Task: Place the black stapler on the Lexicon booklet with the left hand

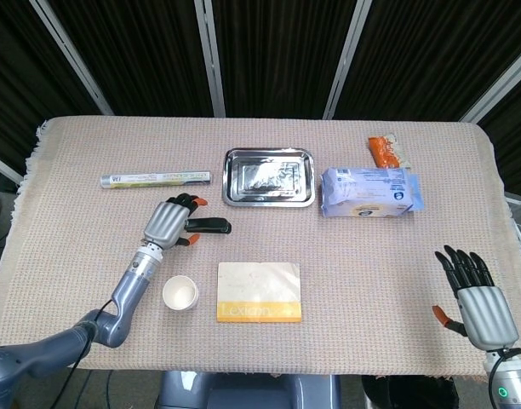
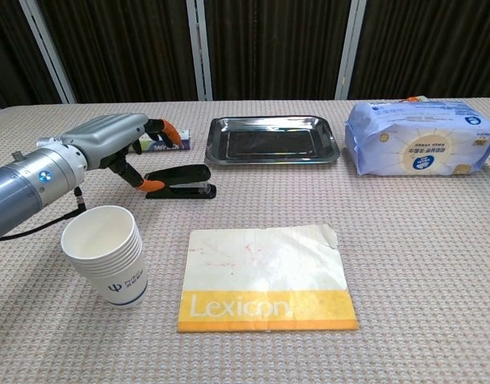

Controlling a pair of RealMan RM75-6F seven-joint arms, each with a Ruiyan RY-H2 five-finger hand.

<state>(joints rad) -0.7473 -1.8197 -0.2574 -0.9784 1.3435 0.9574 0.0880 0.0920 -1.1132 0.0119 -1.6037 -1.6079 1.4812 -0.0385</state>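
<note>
The black stapler (image 1: 211, 226) (image 2: 183, 182) lies flat on the cloth, left of centre. My left hand (image 1: 168, 222) (image 2: 117, 141) hovers at the stapler's left end, fingers apart and holding nothing; its thumb tip sits just in front of the stapler. The Lexicon booklet (image 1: 259, 291) (image 2: 266, 276), white with a yellow band, lies at the front centre. My right hand (image 1: 475, 296) rests open at the front right edge, far from both; the chest view does not show it.
A stack of paper cups (image 1: 180, 293) (image 2: 106, 253) stands left of the booklet, under my left forearm's line. Behind the stapler are a foil roll (image 1: 155, 179) and a steel tray (image 1: 269, 176) (image 2: 274, 139). A wipes pack (image 1: 368, 191) (image 2: 421, 147) and an orange packet (image 1: 384, 151) lie at the right.
</note>
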